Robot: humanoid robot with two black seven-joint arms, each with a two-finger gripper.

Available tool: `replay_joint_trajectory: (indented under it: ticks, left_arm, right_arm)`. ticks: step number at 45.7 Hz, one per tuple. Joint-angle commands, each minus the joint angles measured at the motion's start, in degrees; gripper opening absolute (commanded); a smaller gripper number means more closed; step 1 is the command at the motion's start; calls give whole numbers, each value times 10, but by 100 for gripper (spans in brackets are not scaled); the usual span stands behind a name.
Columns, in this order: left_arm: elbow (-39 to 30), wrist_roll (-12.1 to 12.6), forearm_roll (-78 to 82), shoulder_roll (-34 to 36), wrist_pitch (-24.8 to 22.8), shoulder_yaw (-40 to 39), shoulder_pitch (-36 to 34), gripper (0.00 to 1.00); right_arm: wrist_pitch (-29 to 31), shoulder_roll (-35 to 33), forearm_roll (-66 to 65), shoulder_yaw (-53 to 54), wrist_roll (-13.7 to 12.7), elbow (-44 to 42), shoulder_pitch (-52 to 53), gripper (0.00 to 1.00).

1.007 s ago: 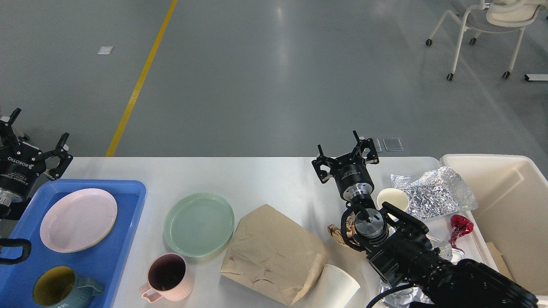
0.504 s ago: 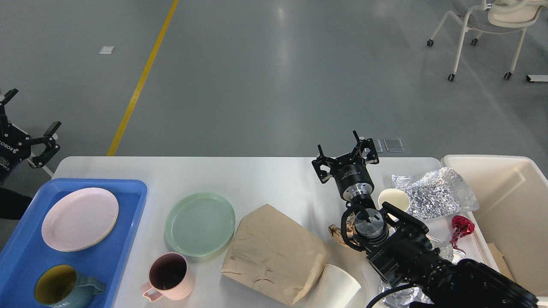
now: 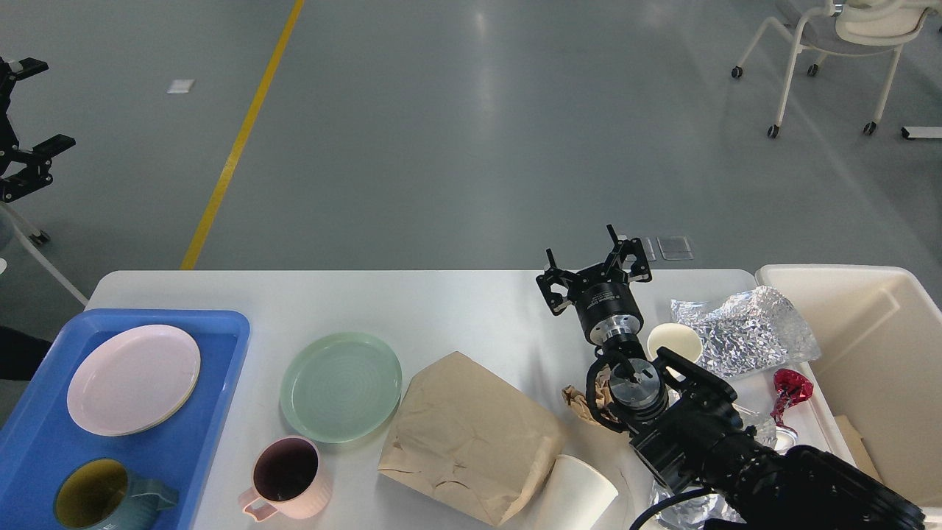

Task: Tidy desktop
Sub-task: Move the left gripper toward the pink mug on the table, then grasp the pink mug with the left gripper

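Right hand [image 3: 593, 266] hangs released over the tabletop's [image 3: 456, 302] bare far edge; left hand [image 3: 18, 118], released, is cut off.

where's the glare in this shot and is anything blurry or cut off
Head view: soft overhead light streaks the grey floor with pale reflections; the crumpled foil sparkles. The desktop is evenly lit, with faint shadows. Everything looks sharp. The left gripper is clipped by the left edge, the blue tray and cream bin by the frame.

Black jointed arm, silver-ringed wrist, two-fingered claw [image 3: 593, 269].
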Motion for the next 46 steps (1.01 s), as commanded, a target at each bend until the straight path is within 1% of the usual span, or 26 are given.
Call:
replay_joint_trajectory:
  ticks: [1,4,8,10,12,14,16,20,24,27,34,36,39,42,44,45,46]
  left_arm:
    - [-37,-4,58,15,5,75,-62,100]
    - [-73,-9,61,23,9,166,-108,100]
    - [-139,-20,61,25,30,311,-199,100]
    - [-180,-38,59,26,43,384,-251,100]
    - [-224,-65,57,25,52,457,-305,100]
    - [-267,-87,57,21,61,536,-357,100]
    - [-309,-99,57,16,73,614,-406,100]
    - [-403,-105,61,-11,115,751,-500,100]
    - [-493,-108,65,-42,137,838,-562,100]
    - [-537,-109,73,-68,139,862,-586,100]
    - [-618,-106,116,-114,143,866,-615,100]
    - [-633,-104,122,-133,144,865,-622,100]
    - [-640,-97,123,-161,148,856,-618,100]
    - [-640,-86,123,-180,171,837,-591,100]
    - [-640,-74,124,-189,198,823,-546,100]
    - [-642,-63,124,-198,220,813,-518,100]
    - [-644,-58,125,-204,233,808,-503,100]
  right_arm:
    - [0,0,0,0,0,0,0,100]
    - [0,0,0,0,0,-1,0,100]
    - [0,0,0,0,0,-1,0,100]
    - [0,0,0,0,1,0,0,100]
    - [0,0,0,0,0,0,0,100]
    - [0,0,0,0,1,0,0,100]
    - [0,0,0,0,0,-1,0,100]
    - [0,0,0,0,0,-1,0,100]
    - [0,0,0,0,0,-1,0,100]
    - [0,0,0,0,0,-1,0,100]
    - [0,0,0,0,0,-1,0,100]
    - [0,0,0,0,0,-1,0,100]
    - [0,0,0,0,0,-1,0,100]
    - [0,0,0,0,0,-1,0,100]
    - [0,0,0,0,0,-1,0,100]
    - [0,0,0,0,0,-1,0,100]
    - [0,0,0,0,0,-1,0,100]
